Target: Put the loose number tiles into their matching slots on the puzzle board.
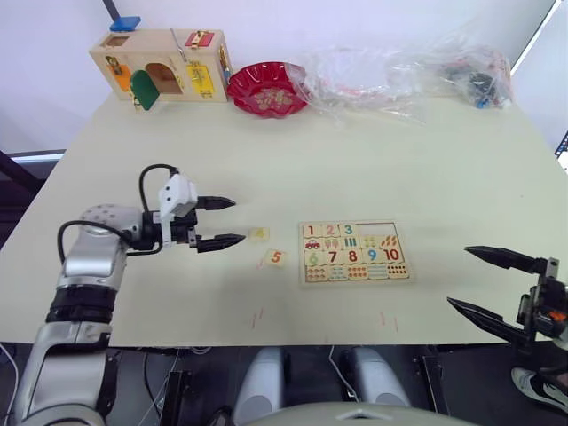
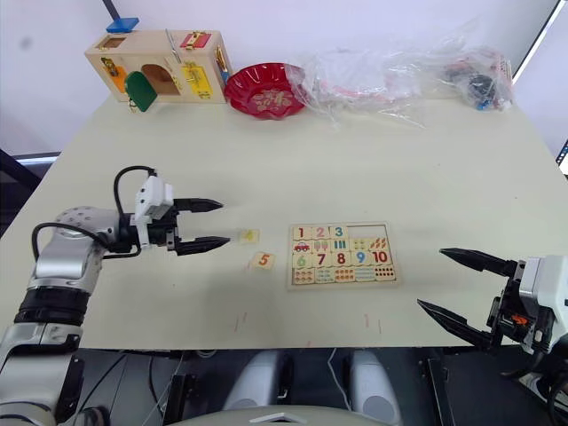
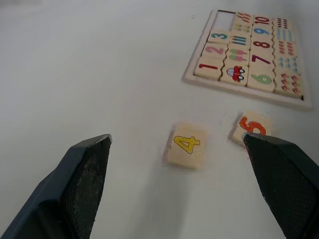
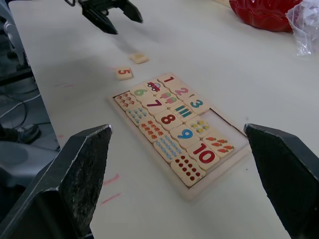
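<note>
Left wrist view: the 4 tile (image 3: 186,145) is being framed between the spread fingers of the left hand (image 1: 219,222), flat on the table (image 1: 355,169), untouched, with the 5 tile (image 3: 251,127) just beside it. Both are lying apart from the puzzle board (image 1: 355,253), on its left. Tiles 1, 2, 3 are seated in the top row; two slots (image 4: 227,125) are being left bare. The right hand (image 2: 461,288) is being held spread, empty, right of the board.

— Beside the puzzle board (image 1: 355,277)?
— Pale tile (image 3: 186,145) bearing a yellow 4; nearer the board, pale tile (image 1: 275,257) bearing an orange 5.
— On the board?
— Red 1, pink 2, teal 3.
</note>
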`<state>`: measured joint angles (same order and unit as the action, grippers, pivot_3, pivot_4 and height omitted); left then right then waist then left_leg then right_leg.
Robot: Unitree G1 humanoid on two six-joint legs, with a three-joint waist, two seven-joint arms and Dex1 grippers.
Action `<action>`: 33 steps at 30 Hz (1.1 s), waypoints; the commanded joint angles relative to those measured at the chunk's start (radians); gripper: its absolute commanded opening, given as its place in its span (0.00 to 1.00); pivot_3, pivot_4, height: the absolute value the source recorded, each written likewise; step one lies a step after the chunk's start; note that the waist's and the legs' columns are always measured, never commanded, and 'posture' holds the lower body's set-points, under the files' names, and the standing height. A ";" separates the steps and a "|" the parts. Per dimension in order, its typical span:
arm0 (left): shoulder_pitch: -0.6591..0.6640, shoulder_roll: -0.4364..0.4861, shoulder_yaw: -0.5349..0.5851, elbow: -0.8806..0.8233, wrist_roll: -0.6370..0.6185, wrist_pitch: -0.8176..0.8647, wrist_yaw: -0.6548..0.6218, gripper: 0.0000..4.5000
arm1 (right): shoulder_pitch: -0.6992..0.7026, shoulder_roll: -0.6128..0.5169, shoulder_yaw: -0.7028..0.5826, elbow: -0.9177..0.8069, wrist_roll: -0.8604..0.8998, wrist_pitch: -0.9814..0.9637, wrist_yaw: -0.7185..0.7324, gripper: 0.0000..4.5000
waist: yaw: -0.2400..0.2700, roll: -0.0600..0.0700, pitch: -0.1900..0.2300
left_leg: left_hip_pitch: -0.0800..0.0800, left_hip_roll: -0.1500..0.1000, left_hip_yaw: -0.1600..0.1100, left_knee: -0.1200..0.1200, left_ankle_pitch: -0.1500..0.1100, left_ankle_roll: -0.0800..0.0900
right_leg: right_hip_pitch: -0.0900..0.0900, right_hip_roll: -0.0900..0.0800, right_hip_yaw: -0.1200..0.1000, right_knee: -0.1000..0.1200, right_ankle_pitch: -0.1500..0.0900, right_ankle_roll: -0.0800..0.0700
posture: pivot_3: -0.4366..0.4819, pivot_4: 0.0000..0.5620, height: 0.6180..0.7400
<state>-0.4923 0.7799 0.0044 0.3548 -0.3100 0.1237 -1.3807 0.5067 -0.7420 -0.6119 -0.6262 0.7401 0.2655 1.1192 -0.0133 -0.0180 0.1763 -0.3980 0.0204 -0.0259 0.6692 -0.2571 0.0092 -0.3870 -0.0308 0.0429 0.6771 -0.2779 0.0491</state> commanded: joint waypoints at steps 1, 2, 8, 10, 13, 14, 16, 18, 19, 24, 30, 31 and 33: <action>-0.060 -0.002 -0.043 0.028 0.040 -0.027 -0.030 1.00 | 0.034 0.013 -0.088 0.001 0.007 -0.057 0.042 0.99 | 0.001 0.000 0.000 | 0.000 0.000 0.000 0.000 0.000 0.000 | 0.000 0.000 -0.001 0.000 0.000 0.000 | 0.48 0.27 1.00; -0.071 -0.003 -0.053 0.039 0.049 -0.028 -0.034 1.00 | 0.043 0.024 -0.103 0.008 -0.003 -0.077 0.048 0.99 | 0.001 0.000 0.000 | -0.001 0.000 0.000 0.000 0.000 0.000 | 0.000 0.000 -0.001 0.000 0.000 0.000 | 0.48 0.27 1.00; -0.123 -0.016 -0.095 0.132 0.103 -0.079 -0.060 1.00 | 0.065 0.057 -0.123 0.019 0.024 -0.112 0.075 0.99 | -0.001 0.000 0.000 | 0.000 0.000 0.000 0.000 0.000 0.000 | 0.000 0.001 0.000 0.000 0.000 0.000 | 0.48 0.27 1.00; -0.144 -0.021 -0.110 0.166 0.117 -0.099 -0.074 1.00 | 0.048 0.045 -0.108 0.022 0.032 -0.104 0.077 0.99 | -0.001 0.000 0.000 | 0.000 0.001 0.000 0.000 0.000 0.000 | 0.000 0.000 0.001 0.000 0.000 0.000 | 0.48 0.27 1.00; -0.171 -0.031 -0.124 0.208 0.137 -0.131 -0.085 1.00 | 0.018 0.022 -0.101 0.034 0.027 -0.114 0.094 0.99 | 0.001 0.000 0.000 | 0.000 0.000 0.000 0.001 0.000 0.000 | 0.000 0.000 0.000 0.001 0.000 0.000 | 0.48 0.27 1.00; -0.184 -0.038 -0.128 0.228 0.146 -0.147 -0.086 1.00 | 0.009 0.015 -0.099 0.038 0.029 -0.112 0.101 0.99 | 0.001 0.000 0.000 | 0.000 0.000 0.000 0.001 0.000 0.000 | 0.000 0.000 0.000 0.001 0.000 0.000 | 0.48 0.27 1.00; -0.205 -0.052 -0.135 0.261 0.156 -0.169 -0.090 0.94 | -0.004 0.008 -0.090 0.042 0.026 -0.112 0.106 1.00 | 0.002 0.000 0.000 | 0.000 0.000 0.000 0.001 0.000 0.000 | 0.000 0.000 0.000 0.000 0.000 0.000 | 0.48 0.27 1.00; -0.214 -0.061 -0.141 0.281 0.165 -0.197 -0.109 0.84 | -0.014 0.010 -0.076 0.044 0.016 -0.114 0.103 1.00 | 0.002 0.000 0.000 | 0.000 -0.002 0.000 0.001 0.000 0.000 | 0.000 0.001 -0.001 0.001 0.000 0.000 | 0.48 0.27 1.00; -0.218 -0.066 -0.142 0.286 0.170 -0.204 -0.112 0.75 | -0.017 0.011 -0.070 0.045 0.011 -0.115 0.102 1.00 | 0.001 0.000 0.000 | -0.001 -0.002 0.000 0.000 0.000 0.000 | 0.000 0.001 -0.001 0.000 0.000 0.000 | 0.48 0.27 1.00; -0.227 -0.068 -0.154 0.303 0.190 -0.232 -0.132 0.75 | -0.031 0.014 -0.053 0.039 0.000 -0.120 0.087 1.00 | 0.001 0.000 0.000 | -0.001 -0.002 -0.001 0.000 0.000 0.000 | 0.000 0.000 -0.001 0.000 0.000 0.000 | 0.48 0.27 1.00; -0.229 -0.068 -0.170 0.305 0.211 -0.238 -0.138 0.75 | -0.030 0.021 -0.046 0.033 -0.007 -0.125 0.081 1.00 | 0.001 0.000 0.000 | -0.001 -0.002 -0.002 0.001 0.000 0.000 | 0.000 0.000 -0.001 0.001 0.000 0.000 | 0.48 0.27 1.00; -0.230 -0.066 -0.175 0.307 0.219 -0.247 -0.139 0.75 | -0.027 0.022 -0.046 0.031 -0.009 -0.126 0.080 1.00 | 0.001 0.000 0.000 | -0.001 -0.002 -0.002 0.001 0.000 0.000 | 0.000 0.001 -0.001 0.001 0.000 0.000 | 0.48 0.27 1.00; -0.236 -0.069 -0.176 0.315 0.223 -0.248 -0.140 0.75 | -0.022 0.024 -0.044 0.027 -0.011 -0.128 0.077 1.00 | 0.001 0.000 0.000 | -0.001 -0.002 -0.002 0.001 0.000 0.000 | 0.000 0.000 -0.001 0.001 0.000 0.000 | 0.48 0.27 1.00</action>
<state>-0.7045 0.7037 -0.1705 0.6673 -0.0952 -0.1117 -1.5115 0.4808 -0.7211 -0.6434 -0.5715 0.7232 0.1528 1.1988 -0.0120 -0.0181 0.1765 -0.3988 0.0185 -0.0284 0.6698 -0.2570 0.0092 -0.3868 -0.0303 0.0418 0.6778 -0.2780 0.0493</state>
